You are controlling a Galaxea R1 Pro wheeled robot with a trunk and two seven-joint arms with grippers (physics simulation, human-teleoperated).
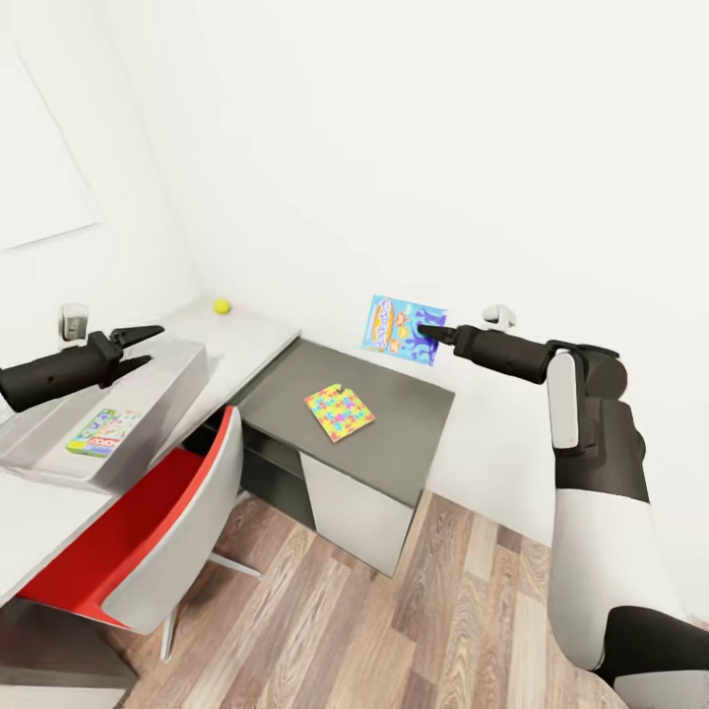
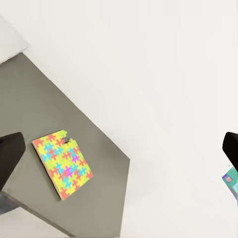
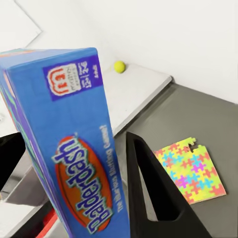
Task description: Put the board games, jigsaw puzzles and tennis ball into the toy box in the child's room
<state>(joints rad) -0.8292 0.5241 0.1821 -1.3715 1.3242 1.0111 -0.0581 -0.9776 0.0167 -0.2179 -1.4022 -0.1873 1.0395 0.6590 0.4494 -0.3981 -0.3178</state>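
My right gripper (image 1: 425,332) is shut on a blue Balderdash board game (image 1: 402,329), held upright in the air over the far edge of the grey table (image 1: 404,443). In the right wrist view the box (image 3: 74,139) sits between the fingers (image 3: 148,193). A colourful jigsaw puzzle (image 1: 338,411) (image 2: 63,163) (image 3: 191,168) lies flat on the grey table. A yellow tennis ball (image 1: 222,306) (image 3: 119,66) rests at the back of the white desk (image 1: 251,340). My left gripper (image 1: 140,350) (image 2: 124,141) hangs open above the grey toy box (image 1: 172,404), which holds a board game (image 1: 101,433).
A red and grey chair (image 1: 148,522) is pushed under the white desk, beside the grey table. White walls close the corner behind both tables. Wooden floor (image 1: 394,630) spreads out in front of the grey table.
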